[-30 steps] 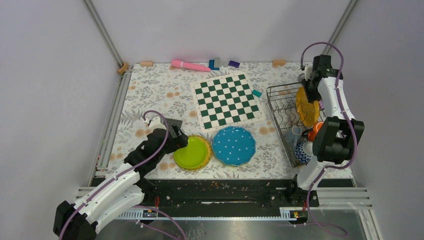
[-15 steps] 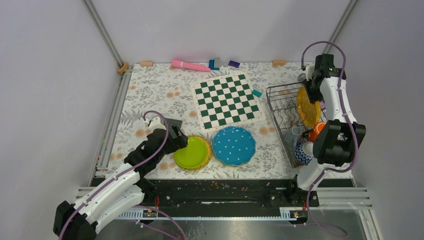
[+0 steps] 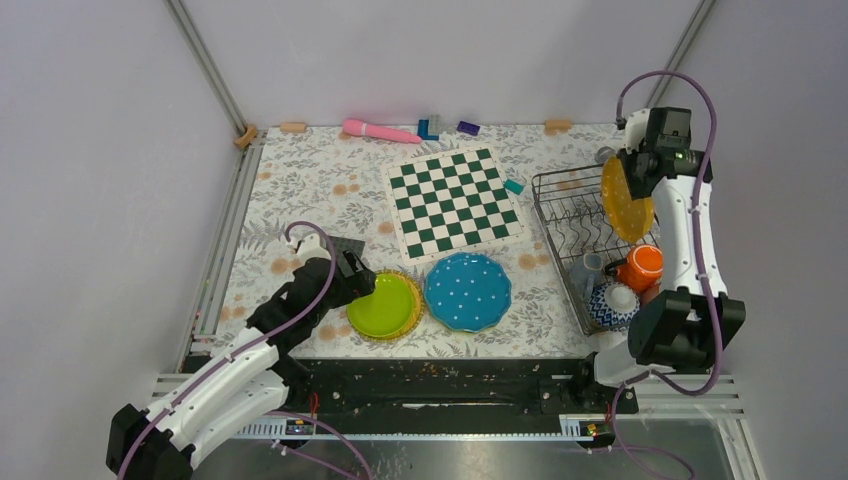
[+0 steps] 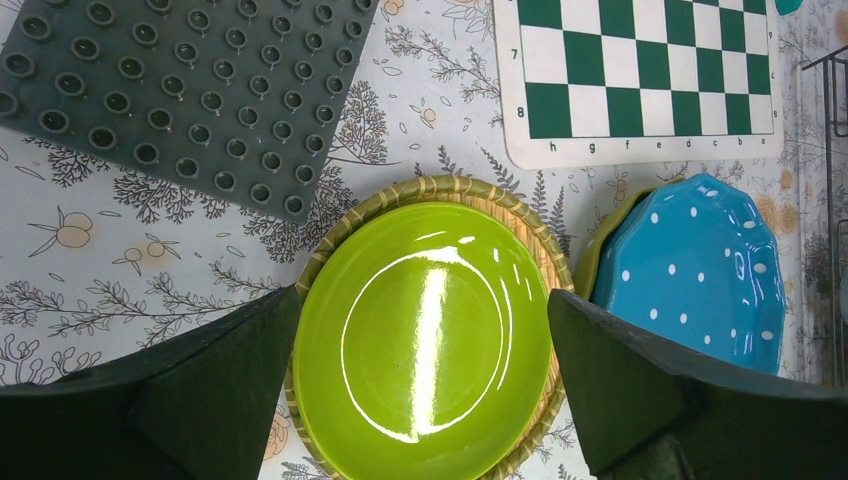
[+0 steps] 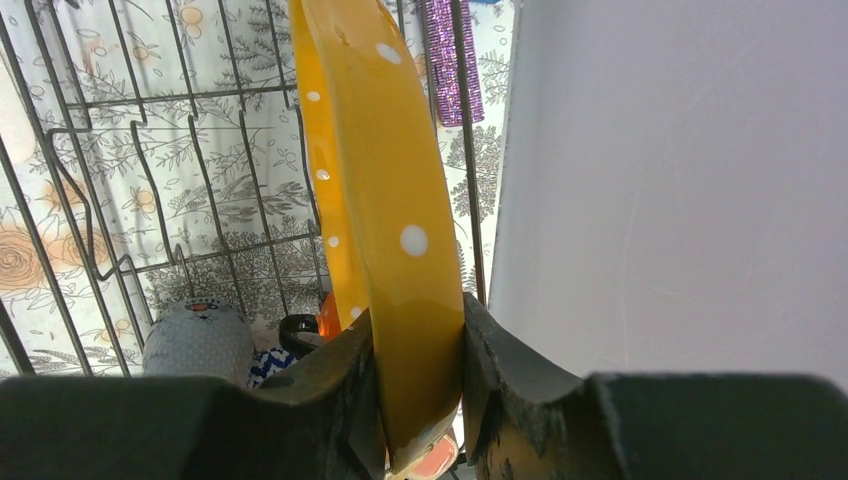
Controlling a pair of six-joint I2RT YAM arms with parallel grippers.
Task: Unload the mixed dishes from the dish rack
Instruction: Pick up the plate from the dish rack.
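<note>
While my left claw [image 4: 425,385] hangs apart over the lime plate [image 4: 425,320], my right claw [image 5: 415,390] clamps the orange plate [image 5: 375,180] over the rack [image 3: 565,225].

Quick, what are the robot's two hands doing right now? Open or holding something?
Left gripper: open, over the lime-green plate.
Right gripper: closed, holding the orange dotted plate.

Open tablecloth [image 3: 310,195] left of chessboard [image 3: 455,203]; orange cup [image 3: 640,267] and bowl [image 3: 603,308] at near end of dish rack [image 3: 566,222].
</note>
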